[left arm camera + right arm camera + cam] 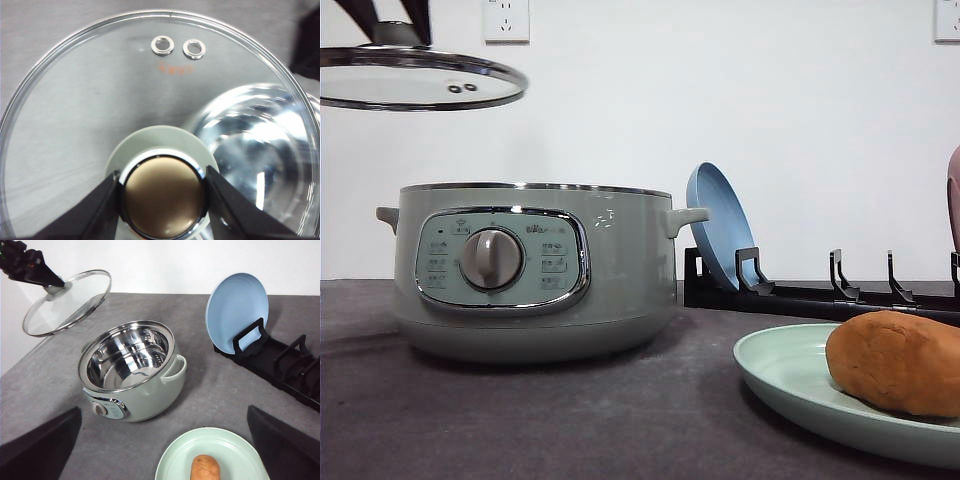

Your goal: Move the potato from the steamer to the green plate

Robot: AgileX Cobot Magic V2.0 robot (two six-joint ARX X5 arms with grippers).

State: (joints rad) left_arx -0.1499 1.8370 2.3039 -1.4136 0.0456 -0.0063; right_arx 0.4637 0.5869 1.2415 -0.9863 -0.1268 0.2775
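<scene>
The potato [900,362] [205,467] lies on the green plate [775,370] [172,460] at the front right of the table. The steamer [535,270] [132,372] stands uncovered, its steel bowl shiny and bare inside. Its glass lid [415,80] [100,100] [67,302] hangs above and to the left of the pot. My left gripper [395,25] [162,197] [50,286] is shut on the lid's knob. My right gripper [164,412] is open well above the plate, with nothing between its fingers [45,445].
A blue plate [720,225] [237,310] stands on edge in a black dish rack [820,295] [280,365] behind the green plate. The white wall is close behind. A pinkish object [954,195] shows at the right edge.
</scene>
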